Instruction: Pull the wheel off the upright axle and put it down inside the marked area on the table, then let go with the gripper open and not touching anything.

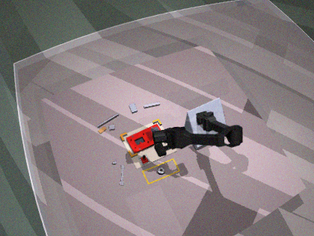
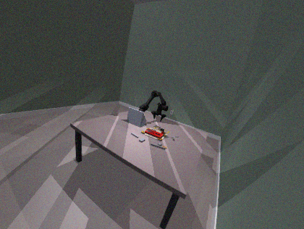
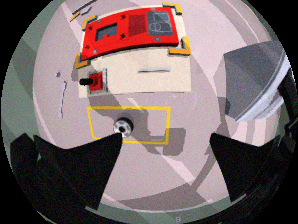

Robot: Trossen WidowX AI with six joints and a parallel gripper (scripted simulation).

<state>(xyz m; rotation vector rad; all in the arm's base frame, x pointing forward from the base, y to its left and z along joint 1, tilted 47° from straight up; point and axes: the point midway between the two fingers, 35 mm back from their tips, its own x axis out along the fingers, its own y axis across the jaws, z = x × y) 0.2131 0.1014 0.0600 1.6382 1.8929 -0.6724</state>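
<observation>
Your table [image 1: 232,75] carries everything in view; its pale top shows banded light and shadow.

The arm [image 1: 209,136] reaches from its grey base block [image 1: 214,110] toward the middle of the table. You have the gripper [image 1: 158,143] raised above the beige board [image 1: 164,151], with its fingers spread wide and nothing between them. In the wrist view both fingers sit dark at the lower edge, well apart from each other and from the parts below.

The red plate [image 1: 141,140] lies on the beige board, with orange corner brackets [image 1: 123,137] around it. At the board's near corner you can see a small red mount [image 1: 143,159] with a dark stub on it, likely the axle, though it is too small to say for sure.

The marked area [image 1: 161,171] is a yellow rectangle outline just beside the board. The wheel [image 1: 161,171] lies flat inside it, near the middle in the top view and toward one side in the wrist view, apart from the yellow line.

Loose grey bits [image 1: 132,108] and thin bars [image 1: 108,120] are scattered on the far side of the board, one small orange piece [image 1: 102,130] among them. Another thin grey bar [image 1: 121,175] lies well apart to the side.
</observation>
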